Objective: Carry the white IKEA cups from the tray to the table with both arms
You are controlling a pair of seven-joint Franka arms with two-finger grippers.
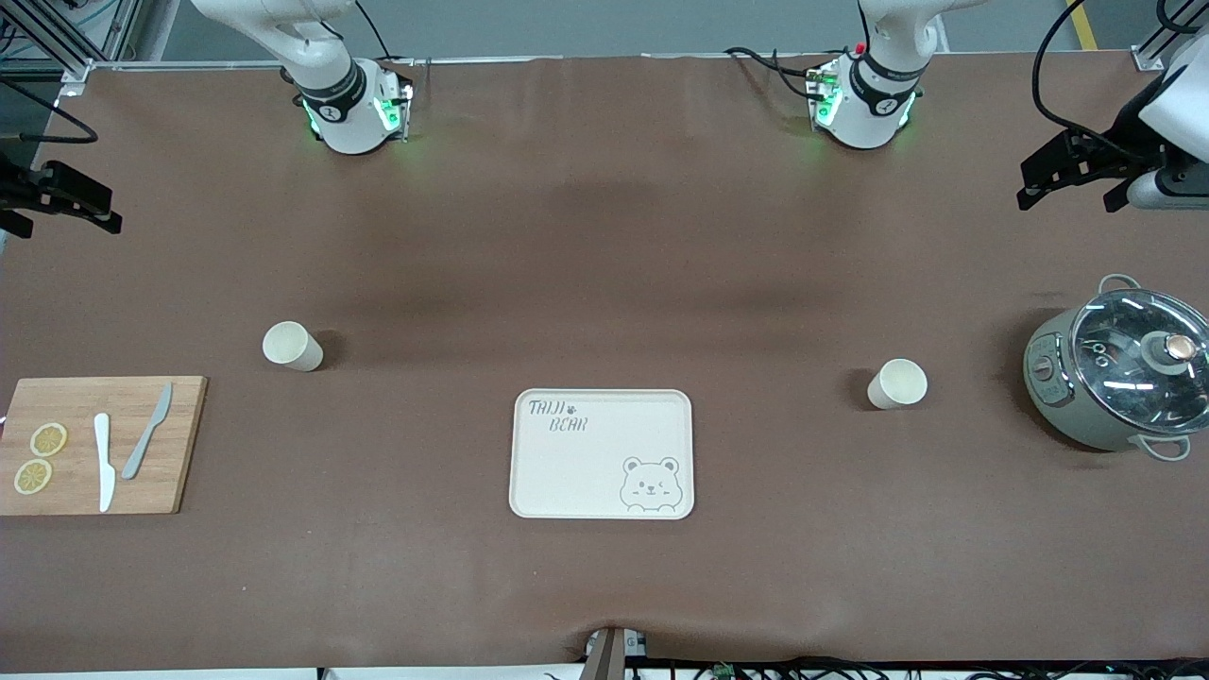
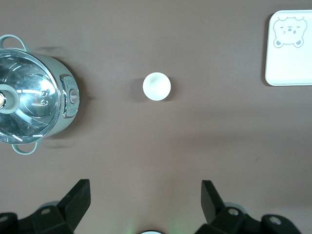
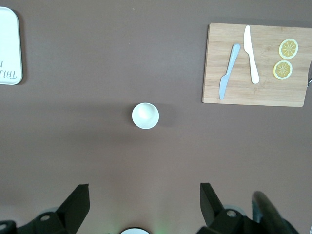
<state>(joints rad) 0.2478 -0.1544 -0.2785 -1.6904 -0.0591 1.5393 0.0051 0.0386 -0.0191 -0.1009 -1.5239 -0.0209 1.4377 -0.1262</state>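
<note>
1. Both sets of jaws stand wide apart with nothing between them: the left gripper (image 2: 144, 202) hangs high over the table's left-arm end, the right gripper (image 3: 142, 204) high over the right-arm end.
2. In the front view each gripper shows as a dark shape at the picture's edge, the left gripper (image 1: 1072, 170) and the right gripper (image 1: 61, 194); all three views show the spread fingers.
3. One white cup (image 1: 897, 383) stands upright between the bear tray (image 1: 602, 454) and the grey-green lidded pot (image 1: 1119, 376).
4. The other white cup (image 1: 292, 346) stands upright, farther from the front camera than the wooden board (image 1: 102, 445).
5. The left wrist view shows the first cup's empty inside.
6. The right wrist view shows two knives (image 3: 239, 62) and two lemon slices (image 3: 285, 59) on the board.
</note>
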